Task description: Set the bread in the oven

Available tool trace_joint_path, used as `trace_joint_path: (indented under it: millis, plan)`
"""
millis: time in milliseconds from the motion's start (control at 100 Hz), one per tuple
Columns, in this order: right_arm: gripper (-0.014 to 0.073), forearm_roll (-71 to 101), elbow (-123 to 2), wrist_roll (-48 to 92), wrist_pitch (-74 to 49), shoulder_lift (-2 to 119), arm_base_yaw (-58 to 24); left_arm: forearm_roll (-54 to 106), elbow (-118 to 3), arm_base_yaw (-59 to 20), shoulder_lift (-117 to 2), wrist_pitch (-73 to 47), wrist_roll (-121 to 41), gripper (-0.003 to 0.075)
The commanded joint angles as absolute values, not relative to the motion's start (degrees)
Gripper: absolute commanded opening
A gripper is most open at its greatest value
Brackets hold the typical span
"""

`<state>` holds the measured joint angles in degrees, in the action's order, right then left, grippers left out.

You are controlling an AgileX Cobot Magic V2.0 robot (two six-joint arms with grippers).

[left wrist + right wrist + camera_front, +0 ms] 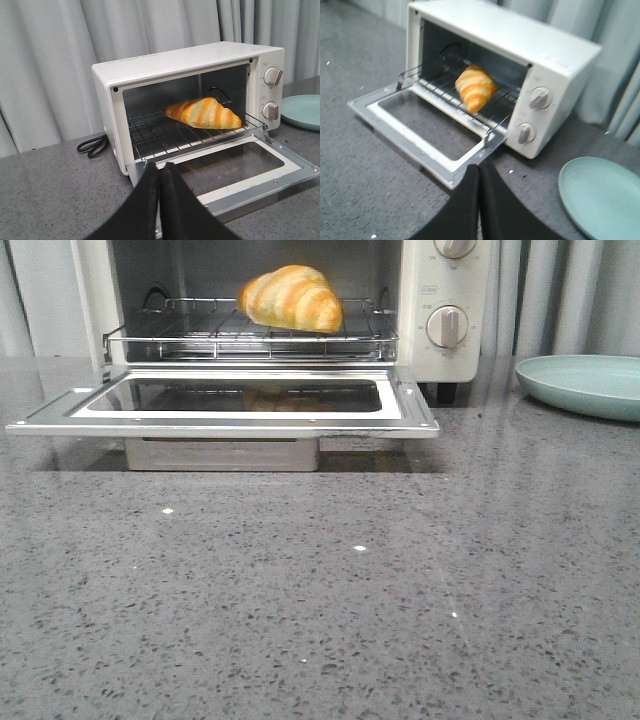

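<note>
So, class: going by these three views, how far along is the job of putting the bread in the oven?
Done: the bread lies on the wire rack inside the oven. In hand: nothing; the left gripper and right gripper are both shut, empty, and back from the oven. Left: the door hangs open, so at most closing it remains. The plate sits empty.
</note>
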<state>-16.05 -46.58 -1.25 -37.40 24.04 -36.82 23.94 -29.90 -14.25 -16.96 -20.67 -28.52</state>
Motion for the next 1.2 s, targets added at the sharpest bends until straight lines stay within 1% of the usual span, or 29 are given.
trace_joint_path:
  millis: [0,130,980,1190]
  plan:
    - [-0.0055,-21.92,-45.11,-3.30,-33.03,17.10,-36.64,25.12,-31.12,-13.96,-17.38,-16.15,-27.89,-0.0021]
    - [-0.0056,-29.15,-42.28,-7.97,-36.46,12.97,-36.64,25.12,-31.12,-13.96,-17.38,-15.72,-27.89,-0.0022]
    - [-0.0057,-29.14,-41.11,-7.96,-35.52,13.21,-36.64,25.21,-31.12,-13.96,-17.38,-15.72,-27.89,-0.0021]
    - [-0.0057,-29.14,-41.11,-7.96,-35.52,13.21,-36.64,24.00,-27.17,-13.96,-16.06,-14.72,-27.89,-0.0021]
